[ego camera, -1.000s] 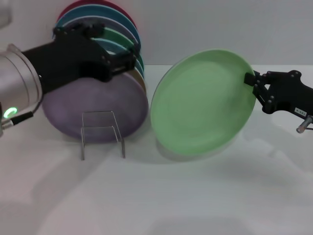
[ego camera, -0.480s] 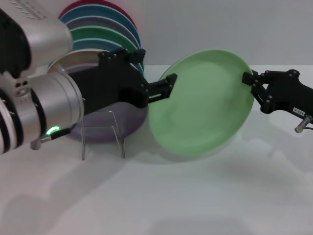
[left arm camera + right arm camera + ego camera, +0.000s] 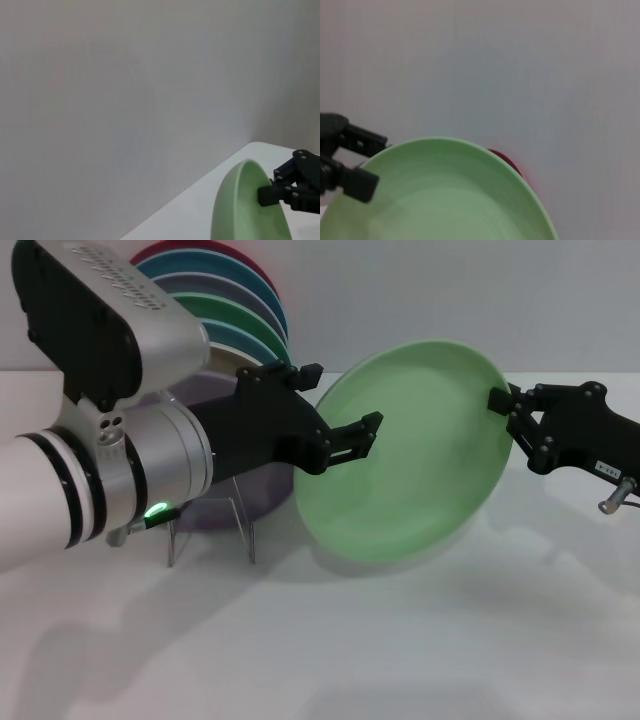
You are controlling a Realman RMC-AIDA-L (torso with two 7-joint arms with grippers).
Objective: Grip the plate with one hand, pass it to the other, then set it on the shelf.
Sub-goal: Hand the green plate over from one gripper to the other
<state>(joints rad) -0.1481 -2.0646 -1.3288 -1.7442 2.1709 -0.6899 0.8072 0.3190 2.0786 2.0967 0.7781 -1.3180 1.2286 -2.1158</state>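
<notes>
We see the pale mint-green plate (image 3: 405, 450) held tilted on edge above the white table (image 3: 420, 640), between the two arms — the right gripper (image 3: 507, 405) is closed on its rim at the far right edge, and the left gripper (image 3: 350, 430) has its fingers (image 3: 352, 443) spread at the plate's left rim, one in front of the face, though we cannot tell whether they touch it. Behind the left gripper a row of coloured plates (image 3: 235, 300) stands on edge against the wall, a lilac plate (image 3: 250, 498) frontmost, and the small wire rack (image 3: 210, 525) in front of it holds nothing — the mint plate is well apart from it, up and to the right.
</notes>
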